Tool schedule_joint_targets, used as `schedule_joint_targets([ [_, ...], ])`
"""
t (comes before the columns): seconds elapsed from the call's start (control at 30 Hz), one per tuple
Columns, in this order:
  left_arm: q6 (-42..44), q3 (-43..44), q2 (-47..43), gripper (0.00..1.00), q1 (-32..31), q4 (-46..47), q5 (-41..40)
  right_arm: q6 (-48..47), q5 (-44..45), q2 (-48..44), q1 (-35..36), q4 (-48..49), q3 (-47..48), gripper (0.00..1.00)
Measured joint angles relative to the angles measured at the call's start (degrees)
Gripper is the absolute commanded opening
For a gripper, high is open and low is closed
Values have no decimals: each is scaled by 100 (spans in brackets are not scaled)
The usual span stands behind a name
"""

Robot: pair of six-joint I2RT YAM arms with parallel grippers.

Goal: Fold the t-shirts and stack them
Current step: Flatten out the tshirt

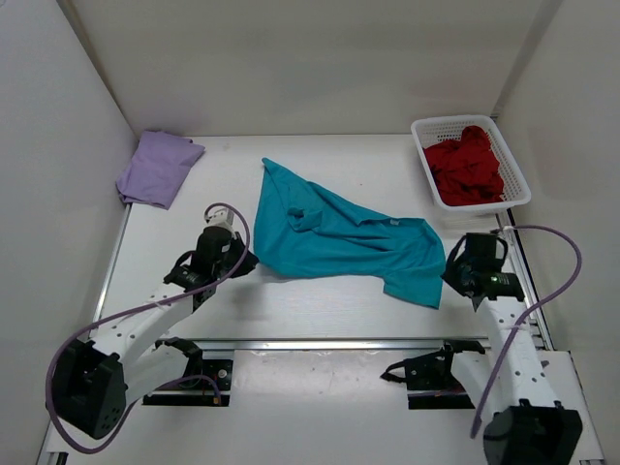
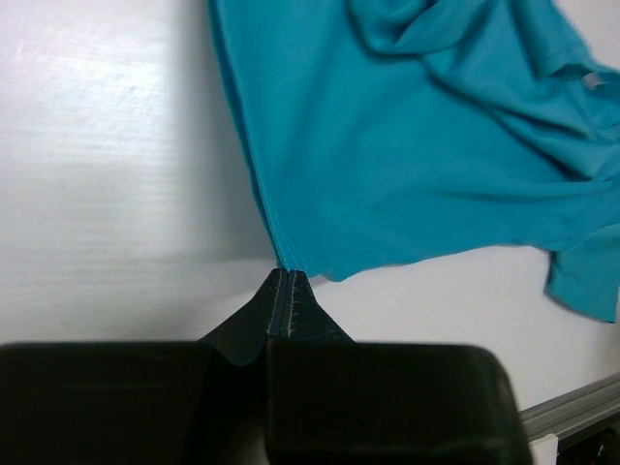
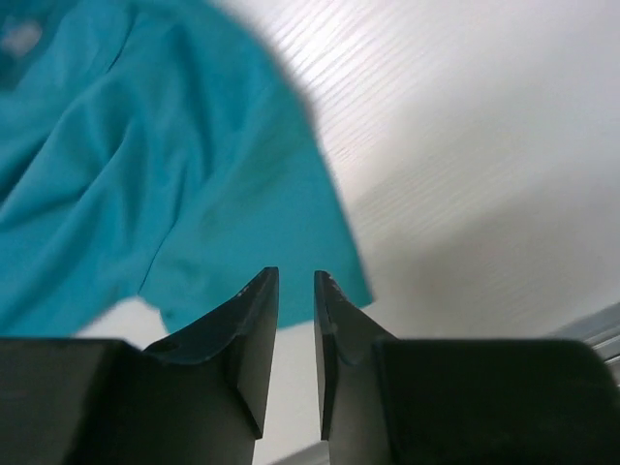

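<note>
- Closest in, the two arm bases sit at the near edge of the tabletop (image 1: 320, 315). The left arm (image 1: 145, 320) reaches forward and angles inward. The right arm (image 1: 513, 339) runs pretty much straight up the right side, wrist turned in toward the middle. A purple cable loops off each one.
- The left fingers (image 2: 276, 302) are pressed flat together, pinching the near-left hem corner of the teal t-shirt (image 1: 339, 237). The fabric comes to a point right at the tips.
- The right fingers (image 3: 254, 329) are apart with a narrow gap, not gripping anything. The shirt's near-right corner lies just past the tips, showing through the gap.
- The teal shirt itself is spread out all rumpled across the middle of the tabletop, between the two arms.
- Further back, the lavender t-shirt (image 1: 155, 167) lies folded in the far-left corner. The dark red t-shirt (image 1: 467, 165) is bunched up in a white mesh basket (image 1: 481, 205) at the far right.
- The surface is plain white, with white walls (image 1: 291, 58) on three sides.
</note>
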Motion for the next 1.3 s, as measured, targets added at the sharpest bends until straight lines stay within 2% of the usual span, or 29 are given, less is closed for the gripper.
schedule_joint_targets([
  [0.07,9,210,0,0,-197,-46,-212,-326,-269,238,-826,146,35,19],
  [0.17,17,468,-48,0,-306,-85,-424,-647,-557,636,-1373,341,-39,19],
  [0.33,13,485,-304,0,-251,-66,-431,-879,-732,1499,-850,837,-168,16],
  [0.47,11,413,-352,0,-136,28,-153,-868,-922,1801,-748,1377,-459,14],
  [0.63,-11,396,-348,0,-81,199,205,-763,-1003,2186,-496,2015,-610,0],
  [0.67,-31,376,-345,0,-76,227,199,-754,-1023,2321,-409,2142,-566,0],
  [0.87,-162,258,-153,0,-20,131,-125,-787,-1377,3816,286,2656,503,2],
  [0.93,-170,223,-48,0,33,153,-160,-817,-1386,4037,424,2736,726,16],
  [1.03,-179,63,35,0,76,343,-85,-883,-1252,3698,570,2702,625,27],
  [1.3,-245,-140,306,0,98,616,221,-756,-898,1427,544,2472,-682,30],
])
